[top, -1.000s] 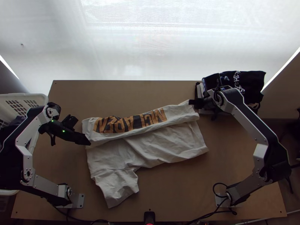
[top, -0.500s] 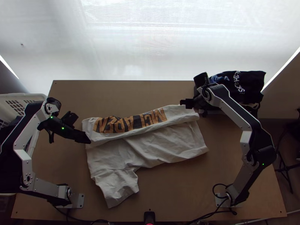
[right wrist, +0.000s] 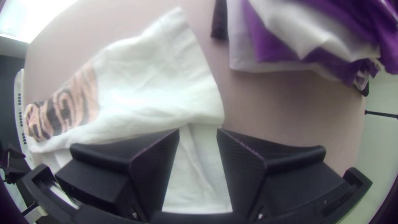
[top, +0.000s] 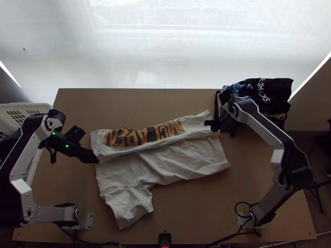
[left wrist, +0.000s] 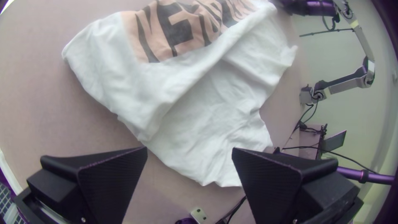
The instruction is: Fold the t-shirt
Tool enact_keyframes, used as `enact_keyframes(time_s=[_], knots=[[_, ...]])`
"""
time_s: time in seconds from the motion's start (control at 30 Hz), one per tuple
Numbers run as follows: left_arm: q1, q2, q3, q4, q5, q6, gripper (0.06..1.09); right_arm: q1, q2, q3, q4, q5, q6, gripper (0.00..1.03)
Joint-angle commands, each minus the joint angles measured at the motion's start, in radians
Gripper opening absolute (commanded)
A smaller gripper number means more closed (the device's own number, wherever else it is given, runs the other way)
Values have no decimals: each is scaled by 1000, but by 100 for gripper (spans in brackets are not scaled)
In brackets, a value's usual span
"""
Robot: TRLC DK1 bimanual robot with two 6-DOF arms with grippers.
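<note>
The pale t-shirt (top: 165,159) lies on the table with its far part folded over toward the near side, printed band on top; one sleeve sticks out toward the near edge. At its left end is my left gripper (top: 97,159); in the left wrist view my left gripper (left wrist: 189,151) stands open, the shirt (left wrist: 215,108) beyond its fingers. By the shirt's right end is my right gripper (top: 208,125). The right wrist view has my right gripper (right wrist: 198,132) open over the fold's end, with the shirt (right wrist: 157,87) lying flat beneath, nothing pinched.
A pile of dark and white clothes (top: 265,93) lies at the table's far right corner, close beside the right arm. A white basket (top: 31,108) stands off the left edge. Bare table (top: 136,103) stretches beyond the shirt.
My right gripper has moved left, then nearer along the shirt's right end. The shirt's far right corner was pressed or covered and now lies spread. The left arm has shifted slightly.
</note>
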Motion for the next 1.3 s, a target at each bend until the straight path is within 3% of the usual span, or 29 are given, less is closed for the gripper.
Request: enact_keyframes(time_s=[0.0, 0.23, 0.53, 0.7, 0.93, 1.27], knots=[[-58, -156, -50, -16, 0, 27, 104, 65, -212, 65, -32, -52, -16, 45], [-364, -452, -280, 1, -8, 61, 104, 208, -419, -159, -39, -52, -82, 45], [-707, -644, -361, 62, -83, 55, 104, 229, -471, -339, -9, -58, -57, 45], [-828, -718, -450, 24, -117, 180, 104, 231, -475, -402, 49, -60, -57, 45], [-1014, -793, -510, 31, -186, 228, 104, 218, -448, -419, 138, -69, -64, 45], [-1051, -744, -588, 435, -244, 234, 104, 177, -437, -426, 164, -95, -71, 45]])
